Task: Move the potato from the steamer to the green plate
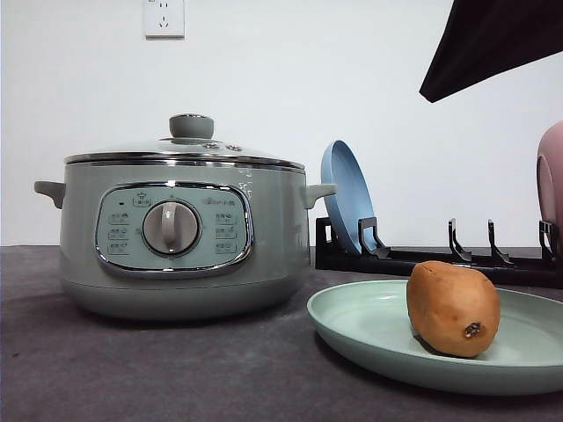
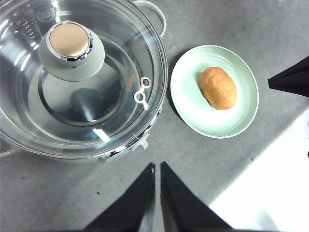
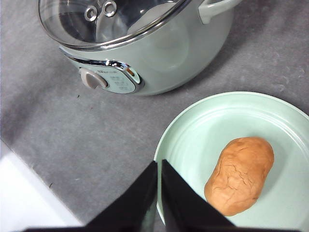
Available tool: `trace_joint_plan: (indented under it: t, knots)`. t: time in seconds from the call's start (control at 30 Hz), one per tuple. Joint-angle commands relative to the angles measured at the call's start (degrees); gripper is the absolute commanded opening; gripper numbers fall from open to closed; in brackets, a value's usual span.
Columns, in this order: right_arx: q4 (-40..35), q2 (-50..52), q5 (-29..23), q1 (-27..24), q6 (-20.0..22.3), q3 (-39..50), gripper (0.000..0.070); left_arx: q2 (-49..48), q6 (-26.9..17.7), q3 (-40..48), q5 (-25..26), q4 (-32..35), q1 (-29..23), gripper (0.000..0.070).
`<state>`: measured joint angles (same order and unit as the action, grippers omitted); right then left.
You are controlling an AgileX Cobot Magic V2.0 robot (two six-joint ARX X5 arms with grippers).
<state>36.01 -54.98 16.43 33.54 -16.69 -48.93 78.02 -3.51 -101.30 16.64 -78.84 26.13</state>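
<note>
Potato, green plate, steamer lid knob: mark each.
potato (image 1: pixel 453 307), front view, middle of its skin
green plate (image 2: pixel 190 104), left wrist view, bare inner surface
lid knob (image 2: pixel 70 39), left wrist view, its flat top

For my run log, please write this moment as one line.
potato: lying on green plate | steamer: lid on | left hand: shut, empty | right hand: shut, empty

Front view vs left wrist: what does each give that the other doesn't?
Front view alone: the steamer's control panel with grey dial, the blue plate standing in the black rack, the wall outlet, and the potato's dark spot.

Left wrist alone: a look down through the glass lid, and the left gripper with its fingers closed together, holding nothing.

Both: steamer lidded, potato lying on the green plate beside it.
</note>
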Motion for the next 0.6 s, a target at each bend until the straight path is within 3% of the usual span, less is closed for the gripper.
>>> trace_joint_plan:
  t: [0.0,0.13,0.2,0.37,0.57]
  knots:
    - [-0.5,-0.3,0.0,0.4,0.7,-0.7,0.0000,0.3,0.0,-1.4,0.1,0.4,0.2,0.0009]
    - [-0.5,-0.3,0.0,0.4,0.7,-0.7,0.0000,-1.3,-2.6,-1.4,-0.4,1.4,-1.2,0.0016]
    - [-0.5,-0.3,0.0,0.4,0.7,-0.7,0.0000,-3.7,-4.1,-0.9,-0.4,5.2,-2.6,0.0016]
    - [-0.5,-0.3,0.0,0.4,0.7,-0.7,0.0000,-13.7,-4.9,4.8,-0.3,24.9,-7.6,0.0016]
    - [-0.5,-0.3,0.0,0.4,0.7,-0.7,0.0000,-29.4,-4.7,22.7,-0.9,48.5,-18.1,0.0016]
